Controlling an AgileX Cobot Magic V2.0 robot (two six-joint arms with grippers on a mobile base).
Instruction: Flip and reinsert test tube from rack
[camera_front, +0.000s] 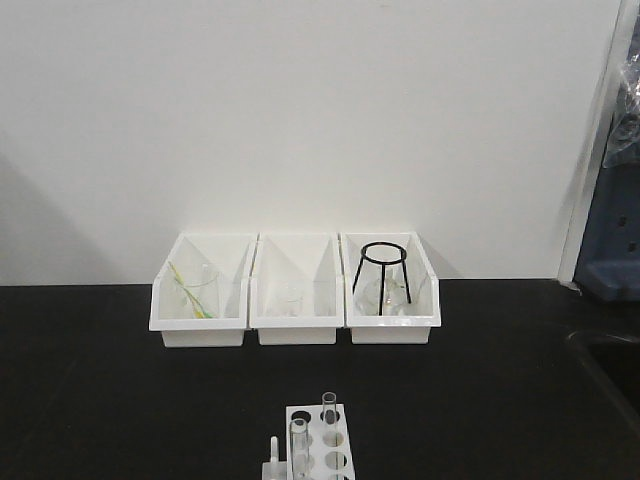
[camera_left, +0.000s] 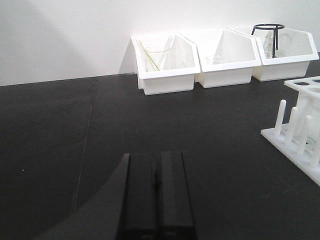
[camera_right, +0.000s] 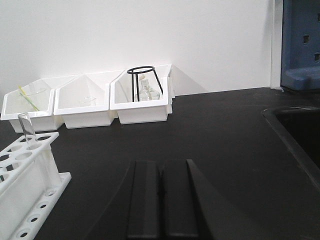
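a small white plastic rectangular rack with rows of round holes on top stands on the black matte tabletop at the near edge of the front view, cut off by the bottom of the frame. thin white pegs rise from a flat ledge along one side of it, seen best from the left wrist. two clear glass test tubes stand upright in the rack: one in a hole of the far row, another nearer and a little to the left. from the right wrist only one clear tube shows, upright in a hole near the rack's far end, its open mouth up.

the left gripper is low over bare tabletop, well apart from the rack, which lies off to its right. its two black fingers are pressed together with only a thin seam between them, and nothing is between them. the right gripper is likewise closed up flat, fingers side by side, holding nothing, with the rack to its left.

against the white wall sit three white open-front plastic bins in a row, touching side by side. the left bin holds a clear beaker with a yellow-green rod leaning in it, the middle bin a small clear glass vessel, the right bin a black wire tripod stand over some clear glassware. a dark sink basin edges the table at far right.
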